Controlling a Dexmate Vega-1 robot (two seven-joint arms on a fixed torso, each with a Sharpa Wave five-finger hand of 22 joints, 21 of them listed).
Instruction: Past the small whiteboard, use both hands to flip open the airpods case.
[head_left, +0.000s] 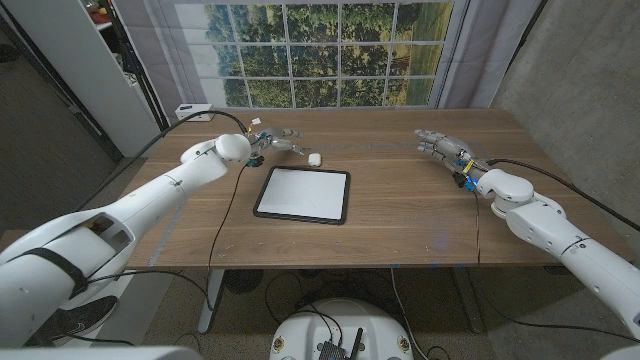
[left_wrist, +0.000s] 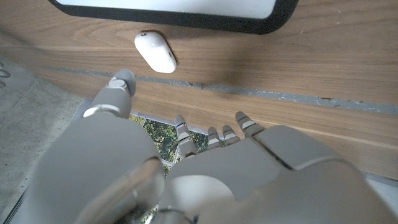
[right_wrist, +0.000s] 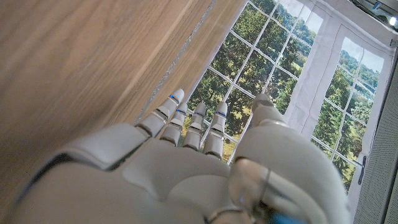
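Wooden worktop before a window: closed airpods case lies just beyond the small whiteboard. Left robot hand, fingers spread and empty, hovers near it; right robot hand open, far right.

The desk is wooden, brown with long grain lines, and a pale seam runs along its length in the left wrist view. A small whiteboard with a black frame and rounded corners lies flat near the middle of the desk. Past it, close to its far edge but apart from it, a white earbud case lies on the wood with its lid closed. In the left wrist view the earbud case lies just beside the whiteboard's black rim, not touching it.
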